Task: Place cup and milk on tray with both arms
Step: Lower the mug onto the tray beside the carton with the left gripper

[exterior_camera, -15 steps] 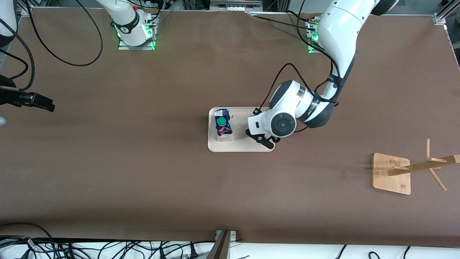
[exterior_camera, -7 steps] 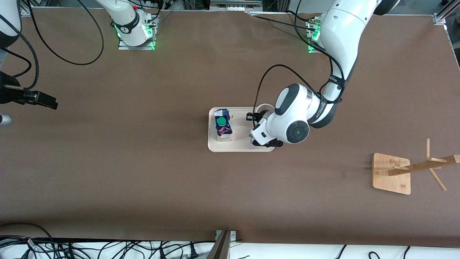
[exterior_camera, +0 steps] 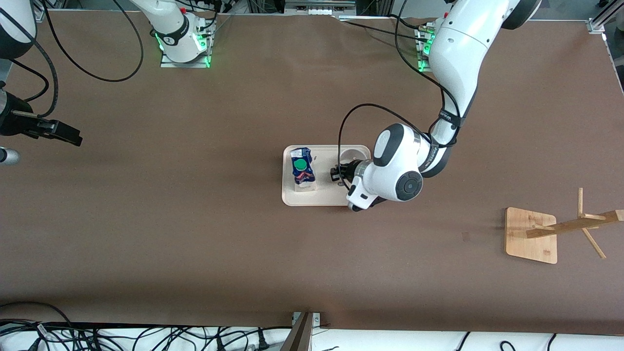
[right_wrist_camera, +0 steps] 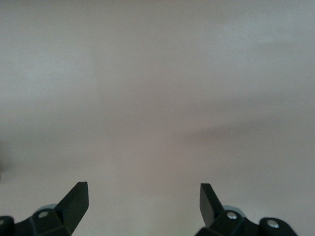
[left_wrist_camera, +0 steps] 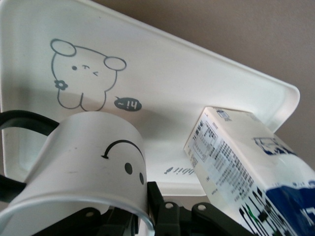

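**Two arms, one busy over the tray**

Fingers (left_wrist_camera: 162,211) of the left gripper (exterior_camera: 341,173) pinch the cup (left_wrist_camera: 88,162) by its rim, tilted over the tray (exterior_camera: 321,197), wrist bent low, elbow arched toward its base. The milk (exterior_camera: 302,170) stands on the tray beside it. The right gripper (right_wrist_camera: 142,201) waits, fingers spread, at the right arm's end of the table.

Clamped on the cup (exterior_camera: 352,157) over the tray (exterior_camera: 321,197), left claw (exterior_camera: 341,173); carton (exterior_camera: 302,170) standing just beside on that tray; rack (exterior_camera: 531,235) well apart; right claw (exterior_camera: 63,134) spread wide at the table's edge
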Controlling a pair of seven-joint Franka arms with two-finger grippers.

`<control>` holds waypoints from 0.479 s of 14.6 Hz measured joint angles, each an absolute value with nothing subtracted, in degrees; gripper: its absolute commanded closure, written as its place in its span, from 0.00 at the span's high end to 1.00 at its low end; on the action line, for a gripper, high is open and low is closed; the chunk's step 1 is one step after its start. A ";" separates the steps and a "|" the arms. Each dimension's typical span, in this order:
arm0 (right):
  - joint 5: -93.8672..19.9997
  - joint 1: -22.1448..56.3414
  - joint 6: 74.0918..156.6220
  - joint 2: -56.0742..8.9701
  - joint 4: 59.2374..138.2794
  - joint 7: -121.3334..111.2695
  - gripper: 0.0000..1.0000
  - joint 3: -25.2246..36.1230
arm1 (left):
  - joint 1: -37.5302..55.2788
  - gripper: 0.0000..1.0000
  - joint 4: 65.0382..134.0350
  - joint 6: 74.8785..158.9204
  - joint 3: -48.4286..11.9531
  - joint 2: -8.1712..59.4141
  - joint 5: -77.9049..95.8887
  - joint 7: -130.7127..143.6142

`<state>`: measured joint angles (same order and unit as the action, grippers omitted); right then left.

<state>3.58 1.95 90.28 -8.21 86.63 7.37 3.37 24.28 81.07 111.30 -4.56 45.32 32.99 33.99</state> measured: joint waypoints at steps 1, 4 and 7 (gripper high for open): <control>3.55 1.95 90.39 -8.09 86.80 7.38 1.00 3.21 | 24.26 0.00 81.07 111.32 -4.06 45.53 33.64 34.01; 3.43 1.95 90.59 -8.04 86.95 7.39 1.00 2.91 | 24.22 0.00 81.09 111.62 -3.27 45.69 34.03 34.29; 1.51 1.95 90.70 -8.03 87.00 7.39 1.00 2.78 | 24.28 0.21 81.14 112.73 -3.25 46.10 34.03 34.47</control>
<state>1.51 1.95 90.70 -8.03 87.00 7.39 2.78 24.28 81.14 112.73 -3.25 46.10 34.03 34.47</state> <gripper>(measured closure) 0.000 0.903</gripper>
